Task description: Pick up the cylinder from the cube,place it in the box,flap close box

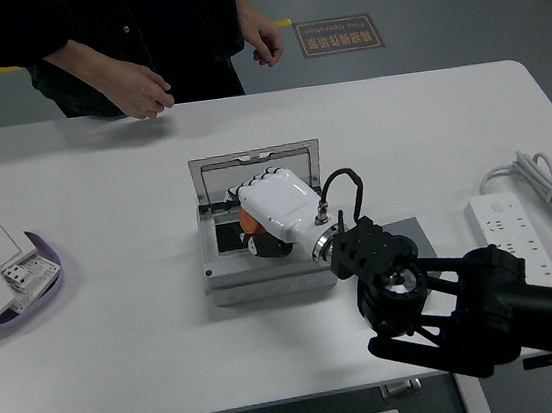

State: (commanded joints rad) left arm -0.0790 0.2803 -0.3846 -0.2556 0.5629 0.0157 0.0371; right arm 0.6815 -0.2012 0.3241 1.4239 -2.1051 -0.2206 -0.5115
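While gripped by right hand (274,207): orange cylinder (247,218), mostly hidden.

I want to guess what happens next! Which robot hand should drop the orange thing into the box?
The right. The robot's white right hand already holds the orange cylinder over the open grey metal box. No left hand is in view.

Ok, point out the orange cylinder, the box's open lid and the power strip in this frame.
orange cylinder (245,217), head view, the sliver showing under the robot's fingers.
box lid (255,173), head view, the middle of the raised flap's panel.
power strip (515,245), head view, the middle of its white top face.
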